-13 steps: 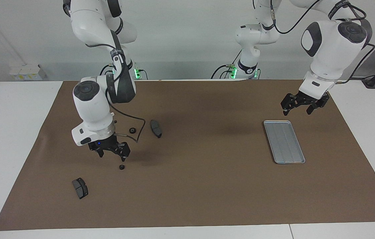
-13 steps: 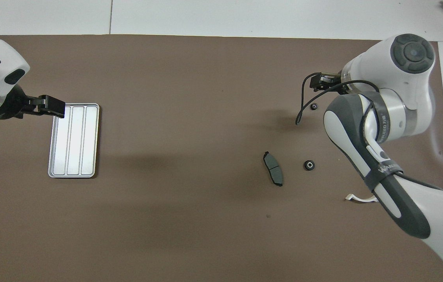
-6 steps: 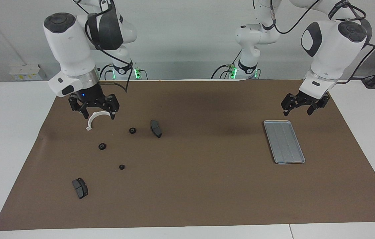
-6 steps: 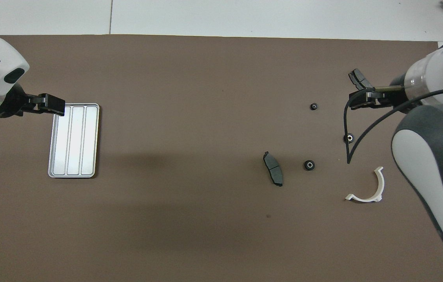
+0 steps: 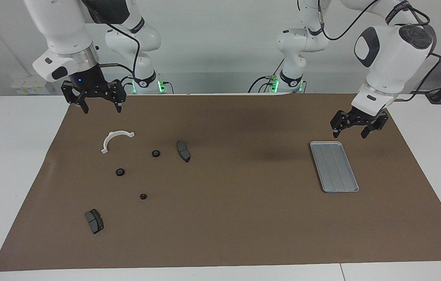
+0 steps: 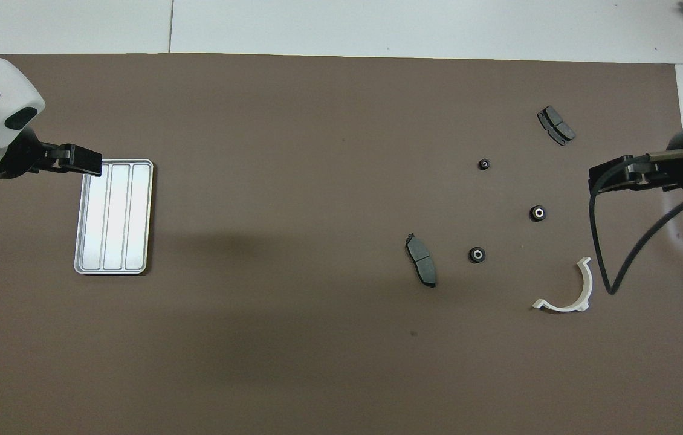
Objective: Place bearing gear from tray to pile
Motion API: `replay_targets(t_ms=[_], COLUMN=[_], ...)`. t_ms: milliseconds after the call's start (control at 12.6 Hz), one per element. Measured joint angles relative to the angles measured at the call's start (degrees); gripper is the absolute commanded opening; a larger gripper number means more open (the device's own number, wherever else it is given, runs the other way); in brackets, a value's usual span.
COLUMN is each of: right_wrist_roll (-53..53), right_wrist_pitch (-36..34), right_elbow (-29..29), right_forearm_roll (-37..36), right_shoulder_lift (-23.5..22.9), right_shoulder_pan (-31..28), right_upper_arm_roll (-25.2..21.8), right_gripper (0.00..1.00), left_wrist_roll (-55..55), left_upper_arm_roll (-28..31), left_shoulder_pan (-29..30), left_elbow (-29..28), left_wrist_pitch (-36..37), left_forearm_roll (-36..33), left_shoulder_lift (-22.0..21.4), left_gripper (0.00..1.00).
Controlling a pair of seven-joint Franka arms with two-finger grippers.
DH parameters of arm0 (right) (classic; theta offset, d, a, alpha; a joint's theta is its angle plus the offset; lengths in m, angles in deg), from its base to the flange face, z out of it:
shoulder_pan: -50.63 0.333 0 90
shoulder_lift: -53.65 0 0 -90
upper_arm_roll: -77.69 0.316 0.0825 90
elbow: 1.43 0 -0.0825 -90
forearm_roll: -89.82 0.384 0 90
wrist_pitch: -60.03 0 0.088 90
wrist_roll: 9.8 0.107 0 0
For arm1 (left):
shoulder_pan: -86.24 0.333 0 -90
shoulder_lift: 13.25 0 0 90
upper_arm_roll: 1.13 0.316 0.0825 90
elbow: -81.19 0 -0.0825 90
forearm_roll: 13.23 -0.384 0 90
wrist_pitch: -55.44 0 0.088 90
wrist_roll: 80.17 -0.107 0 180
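The silver tray (image 5: pixel 333 166) (image 6: pixel 115 217) lies empty at the left arm's end of the table. Three small black bearing gears (image 5: pixel 156 153) (image 5: pixel 120 171) (image 5: pixel 143 196) rest on the mat at the right arm's end, among the pile: a white half-ring bracket (image 5: pixel 107 139) (image 6: pixel 561 307) and two dark brake pads (image 5: pixel 183 151) (image 5: pixel 94 221). My right gripper (image 5: pixel 97 102) (image 6: pixel 616 175) hangs high over the mat near the bracket, open and empty. My left gripper (image 5: pixel 355 127) (image 6: pixel 84 163) waits open over the tray.
A brown mat (image 5: pixel 244 218) covers the white table (image 5: pixel 9 156). Its middle stretch between the pile and the tray holds nothing. A black cable (image 6: pixel 595 241) dangles from the right wrist over the mat.
The right arm rose from low over the gears and drew back toward the robots, uncovering the white bracket and one gear. The left arm held still.
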Motion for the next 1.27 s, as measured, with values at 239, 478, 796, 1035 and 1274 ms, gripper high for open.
replay_targets(t_ms=[239,478,796,1035,1274], right_wrist_roll=[-1.2,-1.2,-1.0,-0.2,1.1], right_wrist_pitch=[-1.6,-3.3,-3.7,-3.7,-3.6], right_elbow=[-0.2,-0.8,-2.1,-2.3,-2.5], right_forearm_roll=[0.1,0.2,0.2,0.2,0.2], right_shoulder_lift=[0.3,0.5,1.2,1.5,1.6], right_shoulder_pan=[-0.5,-0.3,-0.3,-0.3,-0.3], right_upper_arm_roll=[0.0,0.5,0.7,0.7,0.8], right_gripper=[1.0,1.0,1.0,1.0,1.0], left_wrist_roll=[-0.1,-0.2,-0.8,-0.8,-0.8], left_upper_arm_roll=[0.0,0.5,0.9,0.8,0.8], left_shoulder_pan=[0.0,0.4,2.1,2.1,2.1], left_elbow=[0.0,0.2,0.2,0.2,0.2], left_wrist_pitch=[-0.2,-0.5,-1.3,-1.4,-1.5], left_forearm_roll=[0.1,0.1,0.1,0.1,0.1], left_shoulder_lift=[0.0,-0.1,-0.2,-0.2,-0.2], left_gripper=[1.0,1.0,1.0,1.0,1.0])
